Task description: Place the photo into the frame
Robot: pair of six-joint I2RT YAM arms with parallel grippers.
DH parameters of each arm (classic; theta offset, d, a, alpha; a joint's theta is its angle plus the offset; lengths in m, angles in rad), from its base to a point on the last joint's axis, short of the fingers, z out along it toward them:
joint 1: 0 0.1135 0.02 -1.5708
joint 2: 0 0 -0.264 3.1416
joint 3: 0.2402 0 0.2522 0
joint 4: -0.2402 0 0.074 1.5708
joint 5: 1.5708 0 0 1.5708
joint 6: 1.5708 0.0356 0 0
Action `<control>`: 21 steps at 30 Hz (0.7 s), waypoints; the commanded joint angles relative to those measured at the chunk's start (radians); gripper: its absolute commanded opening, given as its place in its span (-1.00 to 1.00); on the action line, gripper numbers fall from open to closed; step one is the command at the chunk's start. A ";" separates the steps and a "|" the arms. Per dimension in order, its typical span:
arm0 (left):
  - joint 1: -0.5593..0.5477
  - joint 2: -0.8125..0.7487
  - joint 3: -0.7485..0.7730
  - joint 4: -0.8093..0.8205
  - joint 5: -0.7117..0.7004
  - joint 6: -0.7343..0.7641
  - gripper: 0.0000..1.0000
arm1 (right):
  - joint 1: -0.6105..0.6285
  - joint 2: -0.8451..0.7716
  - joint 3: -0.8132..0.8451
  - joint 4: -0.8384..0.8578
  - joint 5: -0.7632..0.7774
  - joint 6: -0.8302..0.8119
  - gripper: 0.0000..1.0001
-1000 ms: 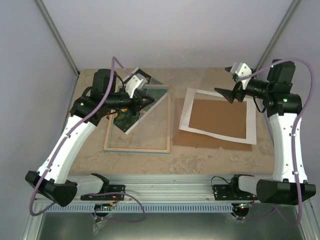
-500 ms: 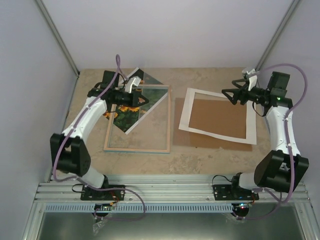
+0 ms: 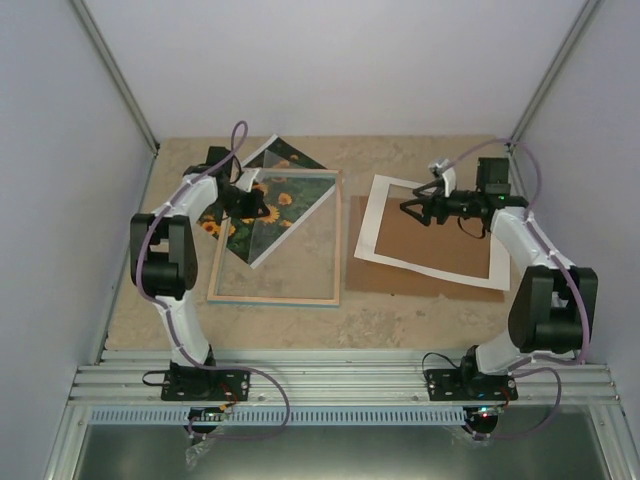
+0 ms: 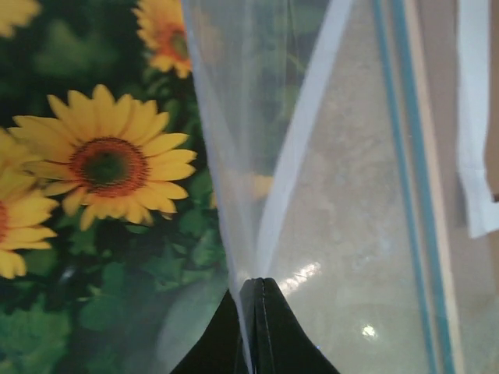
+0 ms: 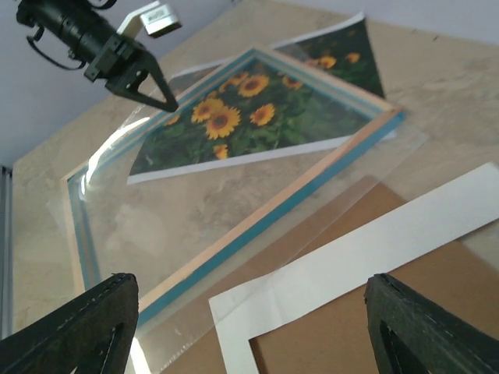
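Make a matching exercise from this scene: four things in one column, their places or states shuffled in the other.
1. photo
2. mat
3. left jaws
4. right jaws

a. open, over the mat
b. on the board
c. partly under the frame
d. shut on the clear sheet

Pairs: 1-c, 2-b, 3-d, 4-a

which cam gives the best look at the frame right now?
Top external: the frame lies almost whole in view, all four sides showing. The right wrist view shows most of it, but at a slant. The left wrist view catches only a strip of one turquoise side past the photo.
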 commanded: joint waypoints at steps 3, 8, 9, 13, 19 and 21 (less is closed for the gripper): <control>0.032 0.065 0.055 0.010 -0.118 0.034 -1.00 | 0.100 0.066 -0.030 0.097 0.044 0.025 0.55; 0.049 0.099 0.097 0.005 -0.139 0.045 -1.00 | 0.162 0.107 -0.029 0.131 0.077 0.038 0.51; 0.050 0.104 0.101 0.005 -0.144 0.044 -1.00 | 0.175 0.115 -0.028 0.135 0.085 0.041 0.49; 0.050 0.130 0.126 -0.010 -0.167 0.057 -1.00 | 0.234 0.141 -0.021 0.160 0.113 0.052 0.40; 0.049 0.159 0.147 -0.045 -0.205 0.095 -1.00 | 0.300 0.184 0.008 0.173 0.137 0.062 0.24; 0.049 0.170 0.163 -0.070 -0.217 0.108 -1.00 | 0.311 0.197 0.014 0.173 0.140 0.062 0.24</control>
